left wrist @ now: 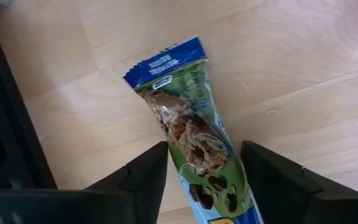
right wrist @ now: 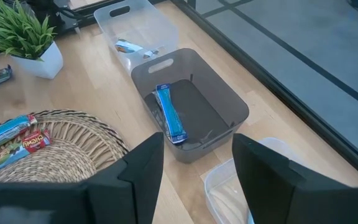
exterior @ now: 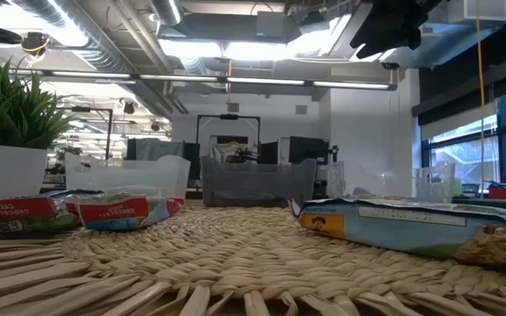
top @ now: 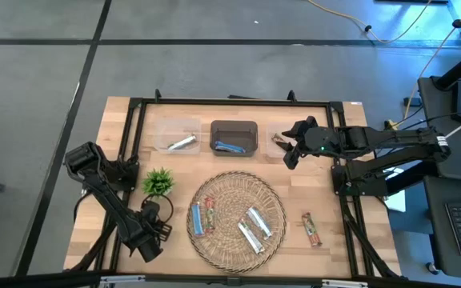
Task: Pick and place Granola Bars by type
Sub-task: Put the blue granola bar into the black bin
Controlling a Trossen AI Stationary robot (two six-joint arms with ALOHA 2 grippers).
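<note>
Cut off at the left wrist picture's edge: the lower end of the green-wrapped granola bar (left wrist: 194,140) lying between the left claw (left wrist: 204,180) fingers; contact with the fingers not discernible. Hidden from above under the left claw (top: 152,228), that same bar. Partly covered by the right claw (top: 293,146): the clear bin (top: 277,142), with only a sliver of its contents showing. Cropped in the right wrist view: that clear bin (right wrist: 229,190), contents too blurred to name. Cropped at the low view's top: the right arm (exterior: 393,26), claw in sight. Too small to read from overhead: wrapper print on the bars in the wicker tray (top: 274,196).
</note>
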